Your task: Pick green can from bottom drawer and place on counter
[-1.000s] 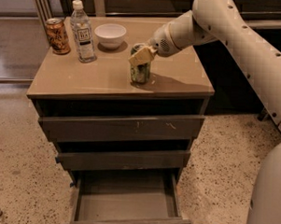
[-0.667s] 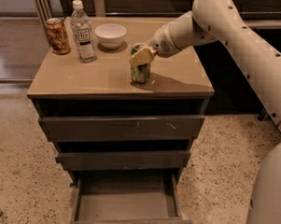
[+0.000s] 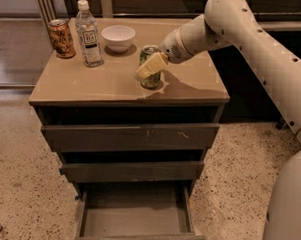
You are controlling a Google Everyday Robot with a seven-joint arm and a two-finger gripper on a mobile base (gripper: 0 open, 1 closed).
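- Small green metal drink can with silver top [image 3: 153, 82] stands upright on the flat, glossy tan-beige counter [image 3: 102, 82] that tops the drawer cabinet, right of centre and towards the front edge.
- Two-finger gripper with pale yellow pads [image 3: 152, 67] is right at the green can, coming in from the upper right; one pale pad lies slanted across the can's front, covering its middle.
- The gripper sits loose around the can, not clamping it; the far side is hidden behind the can.
- White jointed robot arm [image 3: 244, 31] reaches in from the right edge, over the counter's back right corner.
- Bottom drawer, a shallow dark grey-brown tray with plain flat front [image 3: 136, 216], is pulled fully out at floor level; only its bare inside shows.
- Middle drawer [image 3: 133, 171] sits slightly out and the top drawer [image 3: 130, 136] is nearly closed, both the same dark grey-brown.
- Brown-orange patterned can [image 3: 61, 38] stands at the counter's back left corner.
- Clear plastic water bottle with white cap [image 3: 88, 34] is upright just right of the brown-orange can.
- Small white round bowl [image 3: 118, 37] sits at the back, between the bottle and the green can, well apart from the gripper.
- Speckled beige floor [image 3: 22, 186] surrounds the cabinet.
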